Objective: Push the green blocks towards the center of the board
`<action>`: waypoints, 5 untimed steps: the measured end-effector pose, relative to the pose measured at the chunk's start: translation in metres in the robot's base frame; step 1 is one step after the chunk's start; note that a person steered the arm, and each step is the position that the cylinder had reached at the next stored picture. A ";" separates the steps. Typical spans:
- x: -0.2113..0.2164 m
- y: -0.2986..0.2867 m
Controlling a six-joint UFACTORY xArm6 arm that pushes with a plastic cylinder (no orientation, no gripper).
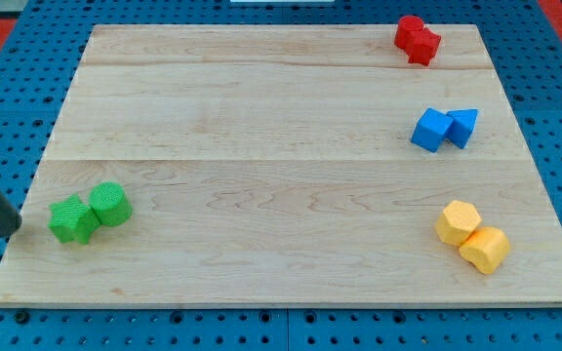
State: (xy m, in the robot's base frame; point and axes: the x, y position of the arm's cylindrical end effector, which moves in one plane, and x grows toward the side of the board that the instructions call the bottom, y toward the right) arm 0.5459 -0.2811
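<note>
Two green blocks sit touching near the board's lower left: a star-shaped one [72, 219] and a round cylinder [110, 204] just to its right. My dark rod comes in from the view's left edge, and my tip [12, 230] rests at the board's left edge, a short way left of the green star, apart from it.
The wooden board [281, 117] lies on a blue pegboard. Two red blocks [417, 40] sit at the top right, a blue cube [431, 130] and a blue triangular block [462, 127] at the right, and two yellow blocks [471, 236] at the lower right.
</note>
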 end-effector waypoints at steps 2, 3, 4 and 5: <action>-0.035 0.055; -0.045 0.072; -0.036 0.122; -0.031 0.163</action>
